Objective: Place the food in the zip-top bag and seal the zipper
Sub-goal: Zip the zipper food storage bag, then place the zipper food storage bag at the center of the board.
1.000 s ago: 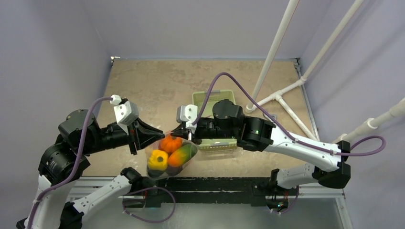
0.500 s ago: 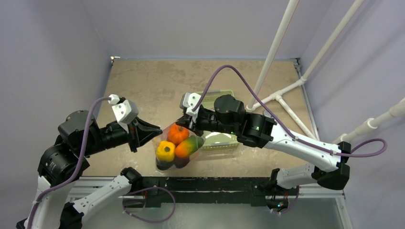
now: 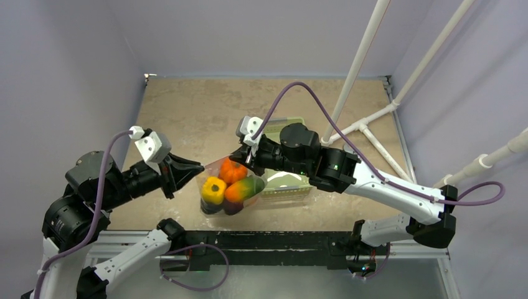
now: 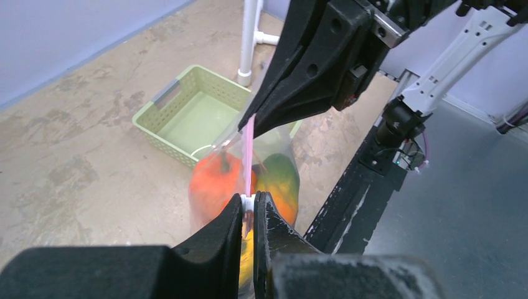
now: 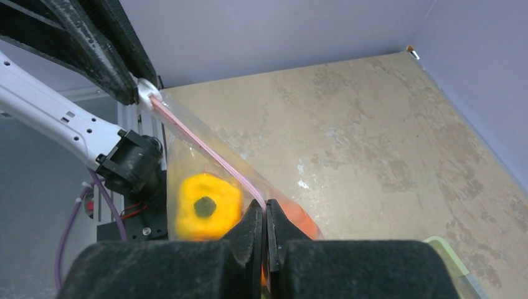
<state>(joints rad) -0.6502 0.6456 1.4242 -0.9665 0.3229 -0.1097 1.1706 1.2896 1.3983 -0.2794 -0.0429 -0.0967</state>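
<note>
Top camera overhead, far; 2 wrist cameras close, opposed, sharing zipper (image 4: pixel 248 156)

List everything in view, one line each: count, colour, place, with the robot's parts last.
zip-top bag: one, clear, hanging between the two grippers.
zipper: one, pink, stretched taut along the bag's mouth.
pumpkin: one, orange, inside the bag.
pepper: one, yellow, inside the bag.
fruit piece: one, green and orange, inside the bag.
basket: one, pale green, on the table behind the bag.
pipe frame: one, white, table's far right.
table: one, tan.
left gripper: one, black, shut on one zipper end.
right gripper: one, black, shut on the other end.
</note>
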